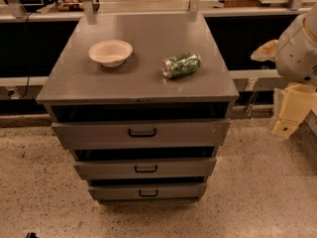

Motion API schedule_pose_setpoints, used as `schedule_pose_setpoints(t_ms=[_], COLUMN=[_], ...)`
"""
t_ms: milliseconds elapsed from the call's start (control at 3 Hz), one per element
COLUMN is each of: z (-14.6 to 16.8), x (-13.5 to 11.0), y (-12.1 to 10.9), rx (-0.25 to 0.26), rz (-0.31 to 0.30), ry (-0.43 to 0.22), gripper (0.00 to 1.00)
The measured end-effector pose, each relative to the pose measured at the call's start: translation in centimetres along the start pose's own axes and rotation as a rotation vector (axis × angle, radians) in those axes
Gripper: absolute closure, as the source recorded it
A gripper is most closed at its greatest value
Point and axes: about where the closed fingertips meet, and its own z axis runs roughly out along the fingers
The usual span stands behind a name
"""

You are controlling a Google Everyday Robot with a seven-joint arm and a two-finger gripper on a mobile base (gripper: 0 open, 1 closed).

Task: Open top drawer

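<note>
Here's the grey metal bench (143, 78), and on its top sits a pale bowl (111, 52), far left, upright, showing only its smooth pale inside. To its right, well apart, a green can (182, 65) lies on its side, silver end facing near-left.

Down the front, three drawers are stacked. The top drawer (94, 134) has the widest, tallest front and sits directly under the bench top. It is out a little way, with a dark gap above its panel, and its inside is too shadowed to read. Its black loop handle (142, 132) sits dead centre. The middle drawer (109, 168) and bottom drawer (114, 191) are stepped below it, each narrower, each with dark gaps above.

Over on the right edge, the gripper (291, 112) hangs cream-coloured beneath the arm's rounded white housing (299, 51), well clear of the bench and touching nothing. Spread or pressed together? Spread wide.

The speckled stone floor (257, 192) runs all around. Behind, there is a long counter (44, 16) with black openings beneath, and a dark cable (26, 58) drops down at far left.
</note>
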Motion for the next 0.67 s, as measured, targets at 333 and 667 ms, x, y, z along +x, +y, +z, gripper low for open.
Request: schedule_pose_setpoints(t_ms=[333, 667], z=[5.8, 9.7], x=[-0.9, -2.8], y=[1.3, 2.3], rx=[-0.091, -0.051], rz=[-0.058, -0.099], ry=[-0.109, -0.324], gripper=[0.0, 0.0])
